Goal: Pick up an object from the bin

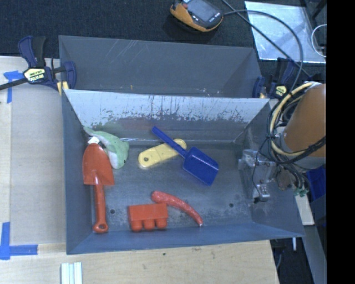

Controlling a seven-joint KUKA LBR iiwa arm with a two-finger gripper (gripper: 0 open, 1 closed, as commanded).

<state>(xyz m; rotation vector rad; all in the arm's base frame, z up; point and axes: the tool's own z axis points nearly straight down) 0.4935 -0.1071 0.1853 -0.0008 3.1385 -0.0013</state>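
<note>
Camera view shows the gripper (259,187) at the right side of the bin (166,72), apart from the blue scoop (199,165), and I cannot tell if it is open.

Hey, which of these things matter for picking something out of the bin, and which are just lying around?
For the job: hand, bin, blue scoop, yellow piece, red shovel, red block, red curved piece, green lump.
Lying about: orange gadget, sheet.
</note>
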